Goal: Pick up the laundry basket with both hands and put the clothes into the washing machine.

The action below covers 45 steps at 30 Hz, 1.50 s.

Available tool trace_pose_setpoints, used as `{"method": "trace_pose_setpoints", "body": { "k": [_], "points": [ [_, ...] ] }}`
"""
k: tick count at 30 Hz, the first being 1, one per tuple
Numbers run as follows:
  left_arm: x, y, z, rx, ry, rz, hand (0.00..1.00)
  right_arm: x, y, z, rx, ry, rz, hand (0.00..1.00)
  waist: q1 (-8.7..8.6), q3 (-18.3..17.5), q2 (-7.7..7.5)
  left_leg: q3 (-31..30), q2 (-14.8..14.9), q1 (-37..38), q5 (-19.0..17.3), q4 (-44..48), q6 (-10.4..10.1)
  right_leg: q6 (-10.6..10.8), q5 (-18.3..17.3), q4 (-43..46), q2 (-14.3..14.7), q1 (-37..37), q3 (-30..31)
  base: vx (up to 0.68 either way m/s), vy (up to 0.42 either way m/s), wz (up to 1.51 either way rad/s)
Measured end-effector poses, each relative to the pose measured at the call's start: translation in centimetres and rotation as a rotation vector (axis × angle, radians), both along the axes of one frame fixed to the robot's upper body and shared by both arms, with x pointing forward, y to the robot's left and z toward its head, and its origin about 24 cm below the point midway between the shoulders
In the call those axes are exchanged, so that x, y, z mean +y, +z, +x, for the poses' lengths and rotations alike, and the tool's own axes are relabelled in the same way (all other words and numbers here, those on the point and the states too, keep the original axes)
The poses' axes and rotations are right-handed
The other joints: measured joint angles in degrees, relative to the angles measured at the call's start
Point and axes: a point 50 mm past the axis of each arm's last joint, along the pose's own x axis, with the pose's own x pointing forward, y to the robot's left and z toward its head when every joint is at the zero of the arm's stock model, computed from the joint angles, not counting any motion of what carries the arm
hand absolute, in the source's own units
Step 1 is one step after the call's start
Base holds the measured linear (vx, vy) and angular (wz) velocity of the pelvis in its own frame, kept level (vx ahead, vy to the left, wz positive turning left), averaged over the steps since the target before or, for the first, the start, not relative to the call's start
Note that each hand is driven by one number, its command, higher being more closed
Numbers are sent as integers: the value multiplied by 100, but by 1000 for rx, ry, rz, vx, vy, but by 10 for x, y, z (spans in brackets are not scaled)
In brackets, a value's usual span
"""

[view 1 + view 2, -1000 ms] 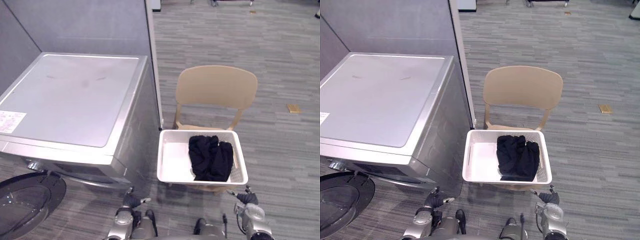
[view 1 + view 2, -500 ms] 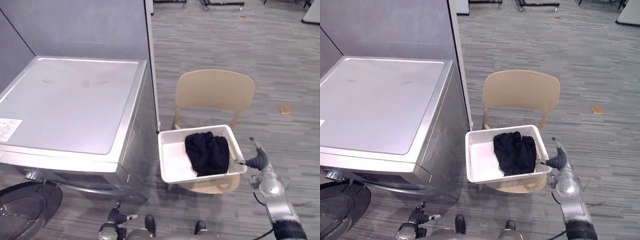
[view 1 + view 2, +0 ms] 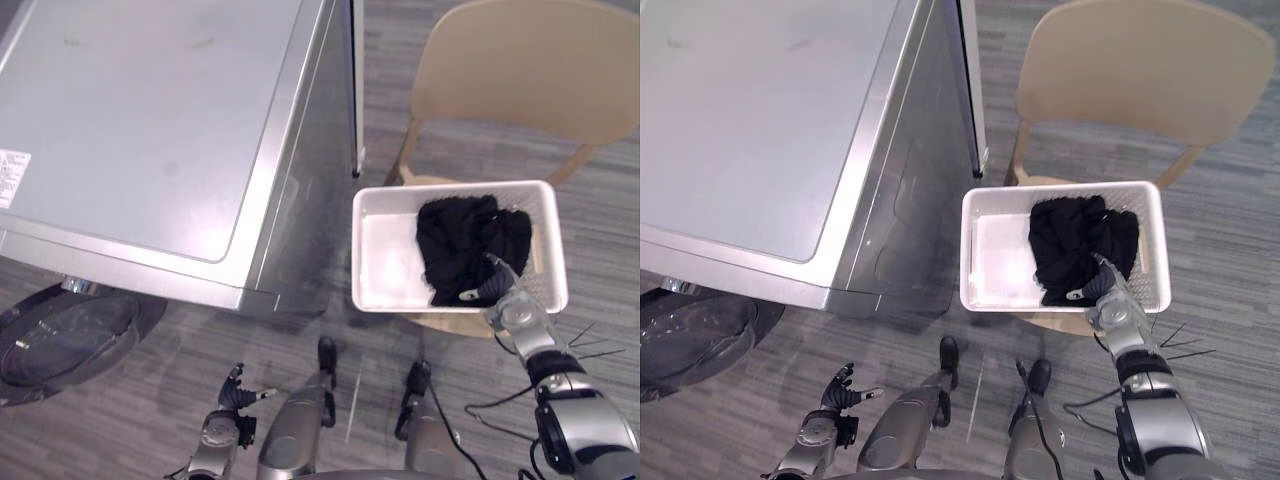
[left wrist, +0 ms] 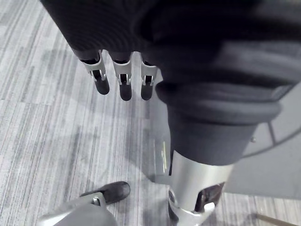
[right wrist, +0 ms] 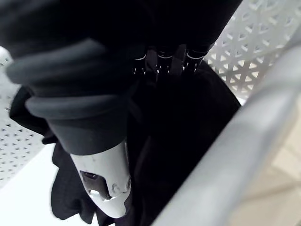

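The basket (image 3: 388,260) sat on the chair (image 3: 520,70) at the washer's (image 3: 150,120) 3 o'clock, with the clothes (image 3: 470,240) in its 3 o'clock half. The right hand (image 3: 500,290) lay over its 5 o'clock rim on the clothes; I could not tell its grip. The left hand (image 3: 238,393) hung at 7 o'clock, fingers straight and apart.

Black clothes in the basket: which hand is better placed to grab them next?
Right. The right hand reaches over the basket's near rim, against the black clothes. The left hand hangs open low over the floor, far from the basket.
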Motion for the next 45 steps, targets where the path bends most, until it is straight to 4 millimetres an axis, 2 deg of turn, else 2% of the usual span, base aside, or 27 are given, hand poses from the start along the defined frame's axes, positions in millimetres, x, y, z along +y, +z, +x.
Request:
{"method": "trace_pose_setpoints", "body": {
  "k": [1,2,5,6,9,13,16,20,22,25,27,31,33,37,41,42,45],
  "points": [
    [0,2,4,-16,6,-6,0,-2,6,4,-11,-14,-11,0,11,78,33,-20,7,-63,17,-10,7,0,0,24,6,-63,-12,-111,-2,11],
    [0,7,10,-48,14,-11,0,-5,22,13,-42,-23,-21,0,15,229,76,-49,8,-189,135,-66,1,-2,0,129,-7,-243,-24,-94,-2,9],
    [3,13,19,-83,48,-16,0,-7,53,28,-123,-18,-43,0,8,328,37,-97,33,-389,301,-274,-9,-34,-31,364,-9,-633,-10,-97,-3,5],
    [3,19,27,-116,61,-25,0,-9,70,34,-172,-22,-42,100,40,333,31,-116,46,-513,363,-406,-55,-65,-81,534,-22,-897,27,-103,-11,1],
    [4,27,41,-168,101,-42,0,-8,99,41,-281,-23,-39,100,42,338,19,-113,82,-773,437,-593,-154,-114,-216,859,-71,-1365,46,-131,-24,6],
    [-2,27,43,-175,114,-66,0,-2,106,43,-355,-23,3,100,128,342,12,-21,105,-838,431,-635,-147,-131,-268,1069,-95,-1568,108,-77,-20,-2],
    [-10,26,43,-175,120,-97,0,13,99,40,-406,0,74,100,125,343,6,14,144,-807,489,-635,-207,-118,-327,1195,-101,-1598,130,2,-33,-4],
    [-21,24,42,-166,116,-130,0,41,63,26,-392,38,225,100,136,331,-19,19,203,-535,630,-653,-155,-160,-415,1302,-71,-1392,143,87,-56,-1],
    [-22,21,37,-155,118,-134,0,46,52,17,-401,33,287,100,114,326,-27,3,207,-290,630,-727,-154,-155,-432,1284,-57,-1174,146,145,-62,0],
    [-19,17,30,-133,126,-128,0,41,56,4,-486,-2,349,100,25,259,-113,-38,182,15,629,-762,-156,-137,-424,1082,2,-780,132,104,-37,4],
    [-14,12,20,-101,133,-114,0,38,63,-5,-573,-34,388,100,-55,10,-255,-79,174,69,627,-761,-158,-90,-388,899,19,-616,87,73,-7,7],
    [-12,2,3,-39,132,-117,0,34,64,-21,-648,-56,430,100,-57,-365,-388,-142,139,399,590,-761,-209,-14,-321,569,33,-105,47,63,8,7],
    [-6,-6,-14,12,168,-114,0,43,66,-29,-695,-22,481,100,-59,-690,-422,-156,94,513,552,-763,-253,18,-295,352,54,100,56,5,36,2],
    [1,-13,-30,71,188,-104,0,59,62,-35,-721,20,607,100,-51,-879,-412,-178,119,752,430,-770,-262,47,-233,120,118,427,60,-21,27,-1],
    [2,-23,-55,151,205,-98,0,72,46,-46,-689,41,732,100,-34,-1168,-434,-139,144,970,284,-777,-236,94,-197,-140,151,744,104,-7,28,-1],
    [3,-25,-61,168,211,-97,0,72,42,-48,-670,48,729,0,-34,-1227,-434,-130,128,1041,273,-781,-221,108,-187,-195,152,825,147,0,41,-3],
    [5,-29,-73,206,229,-96,0,73,33,-53,-606,68,668,0,-36,-1319,-437,-99,93,1205,233,-815,-182,147,-158,-344,146,1040,203,0,37,-4]
  ]
}}
